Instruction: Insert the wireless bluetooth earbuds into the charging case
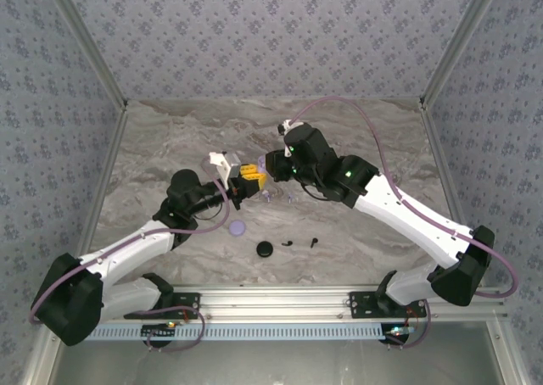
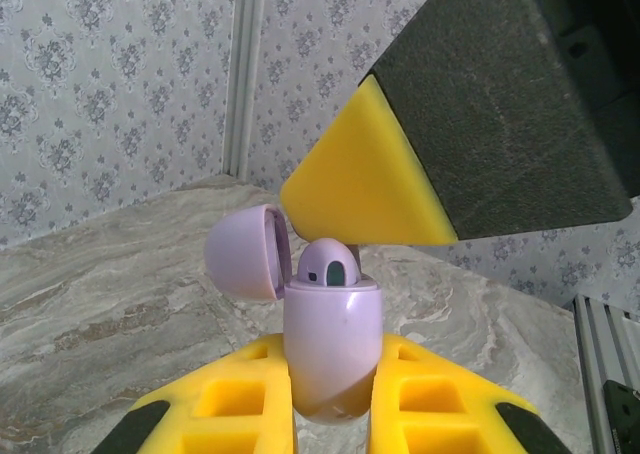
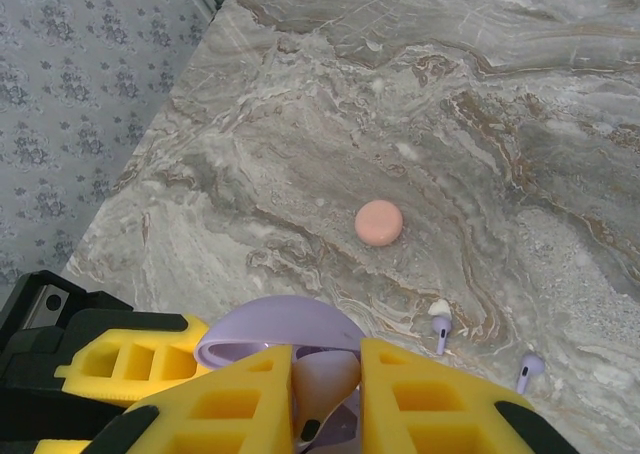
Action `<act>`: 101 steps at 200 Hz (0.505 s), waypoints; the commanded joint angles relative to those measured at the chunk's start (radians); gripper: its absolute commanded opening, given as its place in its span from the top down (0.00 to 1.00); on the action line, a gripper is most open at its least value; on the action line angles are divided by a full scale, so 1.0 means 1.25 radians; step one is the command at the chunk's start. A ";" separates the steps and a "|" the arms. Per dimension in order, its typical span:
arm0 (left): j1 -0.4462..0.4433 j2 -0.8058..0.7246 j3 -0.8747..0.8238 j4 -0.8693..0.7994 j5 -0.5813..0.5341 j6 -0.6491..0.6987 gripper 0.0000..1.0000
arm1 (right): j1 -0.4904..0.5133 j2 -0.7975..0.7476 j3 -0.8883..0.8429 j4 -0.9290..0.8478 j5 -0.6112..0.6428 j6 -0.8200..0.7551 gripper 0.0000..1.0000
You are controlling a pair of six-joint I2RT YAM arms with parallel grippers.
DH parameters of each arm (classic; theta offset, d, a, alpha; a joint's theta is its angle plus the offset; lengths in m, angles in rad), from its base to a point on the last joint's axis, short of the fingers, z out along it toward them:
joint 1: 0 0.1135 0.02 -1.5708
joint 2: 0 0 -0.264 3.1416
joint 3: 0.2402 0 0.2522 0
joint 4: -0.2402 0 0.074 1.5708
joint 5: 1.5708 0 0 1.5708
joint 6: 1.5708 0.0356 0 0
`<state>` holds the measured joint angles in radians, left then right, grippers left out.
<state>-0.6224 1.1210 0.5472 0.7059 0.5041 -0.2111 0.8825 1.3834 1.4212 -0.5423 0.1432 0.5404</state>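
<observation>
On the left, our left gripper [image 2: 333, 404] is pinched tight on the lower body of the lilac charging case [image 2: 333, 334], holding it upright with its lid [image 2: 243, 251] swung open to the left. At the mouth of the case sits a lilac earbud [image 2: 330, 264]. Our right gripper [image 3: 326, 406] is clamped narrowly on it from above, with one yellow finger [image 2: 365, 179] just beside the open lid. From the left wrist view we cannot tell whether the bud is already lodged in its well or only resting on the rim. We see that as the main risk. If the stem is out of line with the well, a downward push would jam it against the rim. The force could then twist the smooth, rounded case in our left pinch or squeeze it out altogether. The right finger could also nudge the lid and fold it onto the bud. Letting go before the bud seats would let it tip out and fall to the marble table [image 3: 520, 124]. Further right, a pink round case [image 3: 378, 222] and two loose earbuds [image 3: 440, 326] [image 3: 528, 370] lie on that table. A dropped bud could land among them and be confused with the others.
</observation>
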 commanded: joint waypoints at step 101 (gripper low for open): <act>-0.003 -0.021 0.022 0.081 -0.001 -0.031 1.00 | -0.023 -0.033 -0.007 0.081 -0.133 0.056 0.66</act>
<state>-0.6220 1.1198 0.5472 0.7353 0.4950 -0.2371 0.8574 1.3804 1.4197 -0.5159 0.0818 0.5816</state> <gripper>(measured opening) 0.155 0.321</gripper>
